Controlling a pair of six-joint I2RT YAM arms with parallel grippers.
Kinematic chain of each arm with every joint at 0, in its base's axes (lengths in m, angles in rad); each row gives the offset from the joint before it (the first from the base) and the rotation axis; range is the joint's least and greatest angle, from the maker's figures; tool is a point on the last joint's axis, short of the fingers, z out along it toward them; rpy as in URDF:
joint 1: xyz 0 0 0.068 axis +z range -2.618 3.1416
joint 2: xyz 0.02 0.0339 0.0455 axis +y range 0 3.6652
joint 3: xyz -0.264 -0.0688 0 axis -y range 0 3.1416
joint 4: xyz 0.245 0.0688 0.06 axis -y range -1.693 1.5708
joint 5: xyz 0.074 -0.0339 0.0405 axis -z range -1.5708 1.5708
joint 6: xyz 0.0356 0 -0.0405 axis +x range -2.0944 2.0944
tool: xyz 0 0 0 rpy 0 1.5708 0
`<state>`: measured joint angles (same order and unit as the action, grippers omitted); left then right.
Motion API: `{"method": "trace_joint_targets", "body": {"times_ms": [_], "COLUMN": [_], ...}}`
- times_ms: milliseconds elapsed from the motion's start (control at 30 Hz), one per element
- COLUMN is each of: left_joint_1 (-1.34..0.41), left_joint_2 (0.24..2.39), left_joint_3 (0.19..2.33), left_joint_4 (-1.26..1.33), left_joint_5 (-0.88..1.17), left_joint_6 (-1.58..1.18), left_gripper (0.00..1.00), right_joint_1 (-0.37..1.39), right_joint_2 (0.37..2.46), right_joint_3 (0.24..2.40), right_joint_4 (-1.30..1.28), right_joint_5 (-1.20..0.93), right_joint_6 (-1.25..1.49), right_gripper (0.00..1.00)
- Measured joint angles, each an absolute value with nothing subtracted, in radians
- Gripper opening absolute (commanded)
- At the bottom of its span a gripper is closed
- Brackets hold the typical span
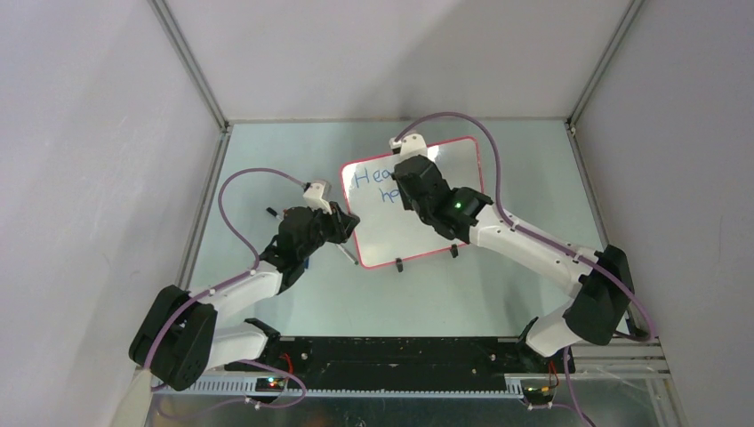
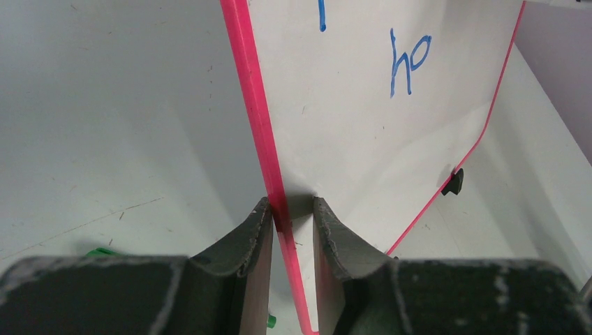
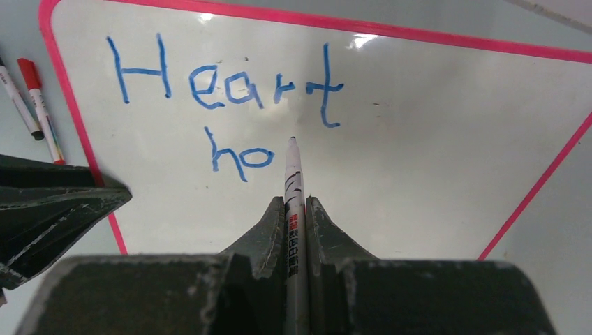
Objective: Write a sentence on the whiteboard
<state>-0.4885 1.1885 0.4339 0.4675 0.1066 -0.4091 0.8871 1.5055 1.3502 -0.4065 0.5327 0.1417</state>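
Note:
The whiteboard (image 1: pixel 391 236) with its red frame lies tilted on the table mid-scene. Blue lettering (image 3: pixel 223 73) reads "Heart" with "ho" (image 3: pixel 241 157) under it; the "ho" also shows in the left wrist view (image 2: pixel 410 61). My right gripper (image 3: pixel 294 202) is shut on a white marker (image 3: pixel 293 174), its tip on the board just right of "ho". In the top view the right gripper (image 1: pixel 418 182) covers part of the writing. My left gripper (image 2: pixel 292 209) clamps the board's red left edge (image 2: pixel 258 118); in the top view it sits at the board's left side (image 1: pixel 342 222).
Two loose markers, one red-capped (image 3: pixel 38 98) and one black-tipped (image 3: pixel 17 94), lie on the table left of the board. A marker (image 1: pixel 345 253) lies near the left gripper. A black foot (image 2: pixel 452 183) sticks out from the board's lower edge. Enclosure walls surround the table.

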Motion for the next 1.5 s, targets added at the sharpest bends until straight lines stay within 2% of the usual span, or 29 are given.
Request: {"method": "trace_joint_targets", "body": {"times_ms": [1500], "left_joint_1": [-0.489], "left_joint_2": [1.188], "left_joint_3": [0.434], "left_joint_4": [0.467], "left_joint_5": [0.106], "left_joint_6": [-0.409], "left_gripper": [0.27], "right_joint_1": [0.866], "right_joint_2": [1.565], "right_joint_3": [1.350], "right_joint_4": [-0.383], "right_joint_5": [0.512], "right_joint_6": [0.130], "right_gripper": [0.00]}}
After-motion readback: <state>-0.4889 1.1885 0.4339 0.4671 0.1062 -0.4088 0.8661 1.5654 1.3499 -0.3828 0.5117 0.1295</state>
